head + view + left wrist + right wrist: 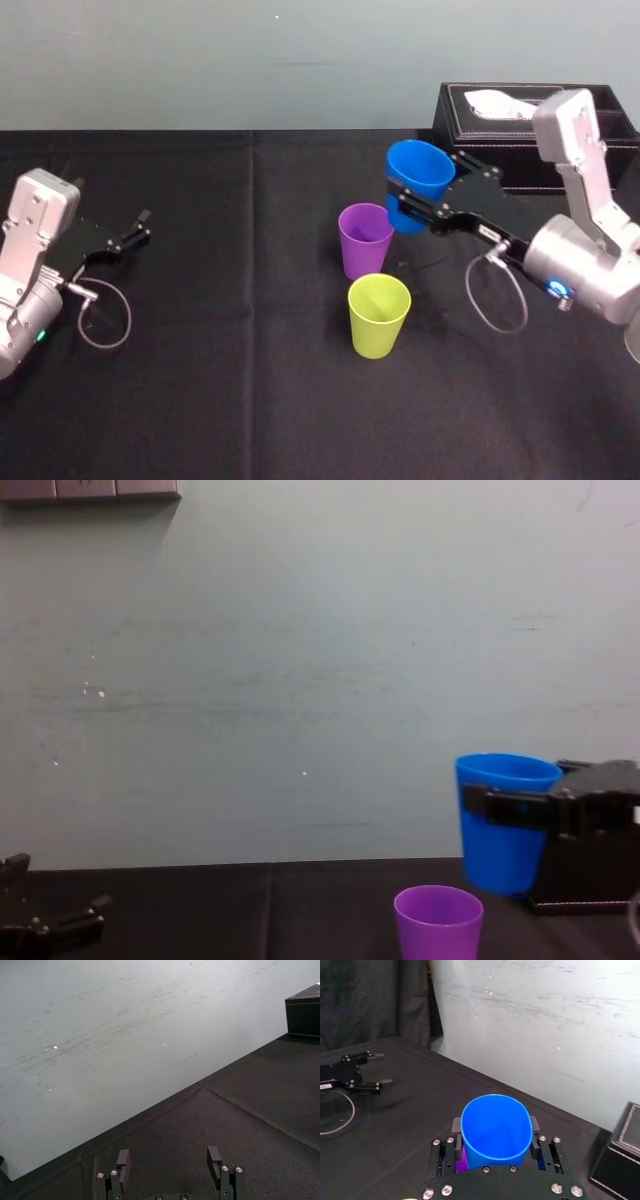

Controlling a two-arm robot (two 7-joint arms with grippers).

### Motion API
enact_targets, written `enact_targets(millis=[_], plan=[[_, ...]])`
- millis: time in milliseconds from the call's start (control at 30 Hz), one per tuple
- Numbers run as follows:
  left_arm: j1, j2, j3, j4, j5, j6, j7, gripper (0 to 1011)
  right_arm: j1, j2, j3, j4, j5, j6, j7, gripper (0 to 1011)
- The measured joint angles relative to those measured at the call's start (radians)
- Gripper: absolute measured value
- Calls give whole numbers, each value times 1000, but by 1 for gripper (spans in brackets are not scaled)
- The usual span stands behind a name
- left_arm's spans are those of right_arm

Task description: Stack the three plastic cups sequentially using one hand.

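Clearance separates the blue cup (420, 168), clamped in the right hand (398, 204), from the purple cup (365, 238) below.

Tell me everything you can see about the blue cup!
The blue cup is smooth, shiny bright plastic, wider at its open top, narrower below, and empty inside. It's almost upright, lifted off the black table, close by the purple cup. The right claw pinches it with a thin black finger on each side. Nothing else touches it; the left claw rests far off.
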Motion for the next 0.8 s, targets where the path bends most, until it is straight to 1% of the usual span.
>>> enact_targets(millis=[33,233,467,800], plan=[[0,0,0,0,0,0,0,1011,15,-4,-11,8,2,4,2,726],[0,0,0,0,0,0,0,1011,63,-22,-52,47,3,10,9,728],[0,0,0,0,0,0,0,1011,93,-39,-84,91,3,10,9,728],[0,0,0,0,0,0,0,1011,111,-49,-107,138,3,-8,16,726]])
